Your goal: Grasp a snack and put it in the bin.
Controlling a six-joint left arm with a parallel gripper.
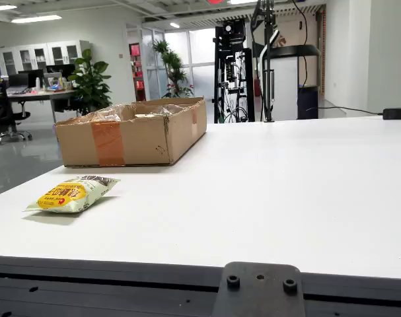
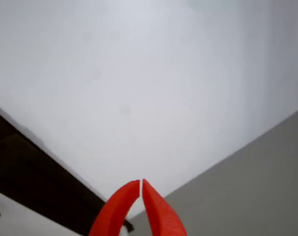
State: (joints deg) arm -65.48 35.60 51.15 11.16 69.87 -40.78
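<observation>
White bench [image 1: 306, 198] | snack [image 1: 73, 193] lay lower left, box [image 1: 131, 132] behind it, ungrasped | claw [image 2: 140, 189] pressed together, empty | whole task remained

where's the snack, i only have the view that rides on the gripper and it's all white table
Observer: In the view from the table's edge, the snack bag lies flat on the table, near its left front edge.
Operator: and the bin
Observer: An open cardboard box sits behind the snack, further back on the left.
Operator: anything in the box
Observer: Clear plastic shows along its rim; its inside is hidden from that view.
Operator: is the arm near either one
Observer: Only the gripper's red tip shows there, at the top edge, near neither. Your view has the gripper, red jaws nearly touching, holding nothing.
</observation>
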